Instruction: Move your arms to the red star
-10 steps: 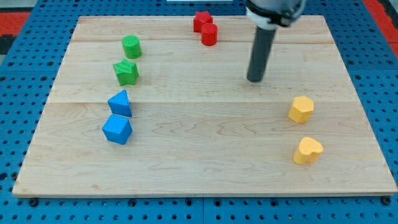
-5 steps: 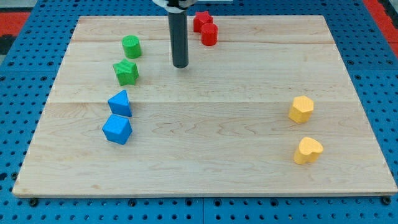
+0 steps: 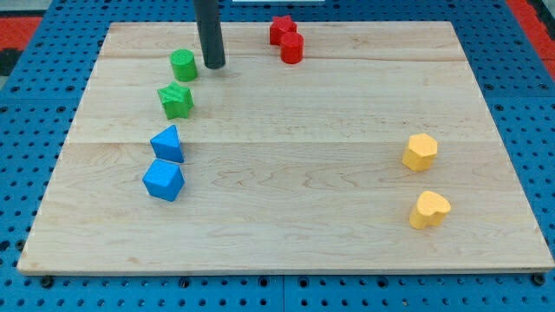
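A: Item one, the rod: upright, dark, entering from the far edge. My tip (image 3: 213,65) rests on the wooden board (image 3: 286,225), just right of the green cylinder (image 3: 183,65), apart from it. No gripper fitted, so nothing is held.

B: Item two, the red star (image 3: 281,29)?

A: Far edge, well right of the tip, touching the red cylinder (image 3: 292,48).

B: Remaining stock?

A: Green star (image 3: 176,100) and two blue blocks (image 3: 166,144) (image 3: 163,180) left; two yellow blocks (image 3: 420,152) (image 3: 428,209) right.
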You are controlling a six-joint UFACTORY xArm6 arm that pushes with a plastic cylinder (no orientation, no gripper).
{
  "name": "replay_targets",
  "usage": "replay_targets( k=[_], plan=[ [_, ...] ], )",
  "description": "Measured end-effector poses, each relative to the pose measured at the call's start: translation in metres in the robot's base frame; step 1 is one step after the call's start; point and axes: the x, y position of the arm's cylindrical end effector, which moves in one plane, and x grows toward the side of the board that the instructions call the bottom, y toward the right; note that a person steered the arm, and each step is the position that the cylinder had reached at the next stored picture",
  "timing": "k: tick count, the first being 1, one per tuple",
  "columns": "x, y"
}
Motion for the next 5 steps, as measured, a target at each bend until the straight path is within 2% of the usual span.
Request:
replay_targets(
  k=[1, 2, 3, 5],
  plan=[
    [-0.044, -0.003],
    [-0.062, 0.044],
    [-0.061, 0.083],
    [-0.062, 0.117]
  ],
)
